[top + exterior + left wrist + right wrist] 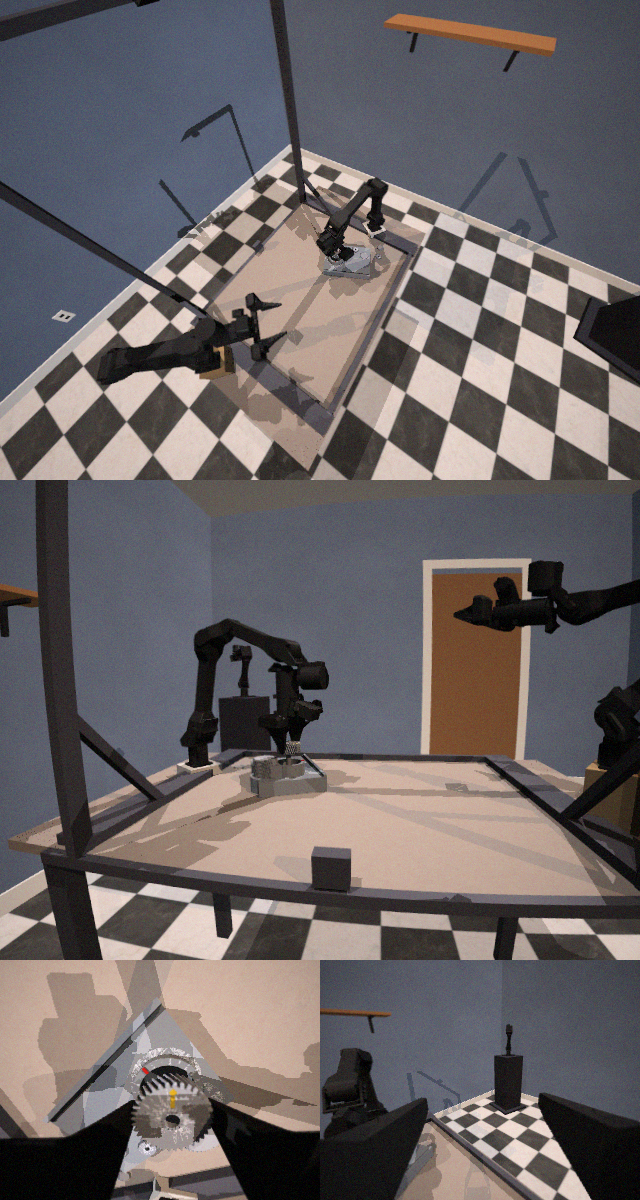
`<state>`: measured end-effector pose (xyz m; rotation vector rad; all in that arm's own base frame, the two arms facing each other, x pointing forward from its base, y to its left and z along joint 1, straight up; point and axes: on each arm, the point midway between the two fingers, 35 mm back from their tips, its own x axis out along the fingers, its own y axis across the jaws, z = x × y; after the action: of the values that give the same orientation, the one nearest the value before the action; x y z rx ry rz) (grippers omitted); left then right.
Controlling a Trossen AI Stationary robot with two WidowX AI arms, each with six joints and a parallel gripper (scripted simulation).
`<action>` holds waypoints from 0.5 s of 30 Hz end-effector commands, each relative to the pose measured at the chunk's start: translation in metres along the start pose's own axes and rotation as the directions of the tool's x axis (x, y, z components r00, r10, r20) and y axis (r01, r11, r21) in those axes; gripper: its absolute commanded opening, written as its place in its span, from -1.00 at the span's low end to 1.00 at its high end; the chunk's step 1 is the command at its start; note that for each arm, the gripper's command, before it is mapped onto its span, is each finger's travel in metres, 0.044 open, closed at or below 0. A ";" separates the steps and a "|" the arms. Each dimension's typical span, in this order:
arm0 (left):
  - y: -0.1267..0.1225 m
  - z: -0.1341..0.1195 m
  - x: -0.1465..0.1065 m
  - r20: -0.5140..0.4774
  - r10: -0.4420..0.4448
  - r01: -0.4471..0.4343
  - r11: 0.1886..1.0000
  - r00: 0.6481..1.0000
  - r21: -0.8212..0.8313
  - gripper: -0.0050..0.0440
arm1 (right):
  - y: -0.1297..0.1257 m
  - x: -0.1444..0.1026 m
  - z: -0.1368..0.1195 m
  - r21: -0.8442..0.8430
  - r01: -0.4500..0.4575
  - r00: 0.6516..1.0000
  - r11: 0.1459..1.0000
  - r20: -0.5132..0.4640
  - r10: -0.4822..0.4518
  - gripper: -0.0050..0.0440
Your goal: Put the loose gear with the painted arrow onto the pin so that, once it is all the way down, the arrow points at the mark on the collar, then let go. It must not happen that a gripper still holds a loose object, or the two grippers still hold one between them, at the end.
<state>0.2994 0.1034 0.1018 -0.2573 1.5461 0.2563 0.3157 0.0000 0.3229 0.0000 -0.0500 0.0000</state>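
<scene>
Above the collar [165, 1054], the left claw [288, 743] [169, 1103] grips the gear [293, 747] [172, 1110].

Tan table top [258, 273] [413, 836] [260, 995] [455, 1175], dark-framed; grey gear fixture [347, 269] [292, 785] [107, 1087] rests directly on its surface, near one end.

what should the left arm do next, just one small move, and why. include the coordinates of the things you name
I'd twist the raised gear [293, 747] [152, 1110] counterclockwise, as the left wrist view shows it, before lowering it. There the yellow arrow [173, 1099] points straight up, while the red mark [145, 1071] sits at the collar's [165, 1053] [297, 770] upper left, so they look misaligned.
</scene>
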 end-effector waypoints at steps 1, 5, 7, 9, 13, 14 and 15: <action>0.000 0.003 -0.009 0.034 0.002 -0.002 1.000 0.999 -0.003 -0.80 | 0.000 -0.001 0.008 0.000 0.000 1.000 1.000 0.020 0.000 0.84; 0.000 0.003 -0.006 0.033 0.002 -0.002 1.000 0.999 -0.004 -0.80 | 0.000 -0.001 0.008 0.000 0.000 1.000 1.000 0.020 0.000 0.84; 0.000 0.003 -0.004 0.033 0.002 -0.002 1.000 0.999 -0.005 -0.80 | 0.000 -0.001 0.008 0.000 0.000 1.000 1.000 0.020 0.000 0.84; 0.000 0.003 -0.002 0.031 0.003 -0.002 1.000 1.000 -0.006 -0.80 | 0.000 -0.001 0.008 0.000 0.000 1.000 1.000 0.020 0.000 0.84; 0.001 0.002 0.001 0.030 0.003 -0.003 1.000 1.000 -0.006 -0.80 | 0.000 -0.001 0.008 0.000 0.000 1.000 1.000 0.020 0.000 0.84; 0.001 0.002 0.001 0.030 0.003 -0.003 1.000 1.000 -0.006 -0.80 | 0.000 -0.001 0.008 0.000 0.000 1.000 1.000 0.020 0.000 0.84; 0.001 0.002 0.001 0.030 0.003 -0.003 1.000 1.000 -0.007 0.71 | 0.000 -0.001 0.008 0.000 0.000 1.000 1.000 0.020 0.000 0.84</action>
<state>0.2985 0.1031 0.0932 -0.2594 1.5487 0.2577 0.3157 0.0000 0.3229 0.0000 -0.0500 0.0000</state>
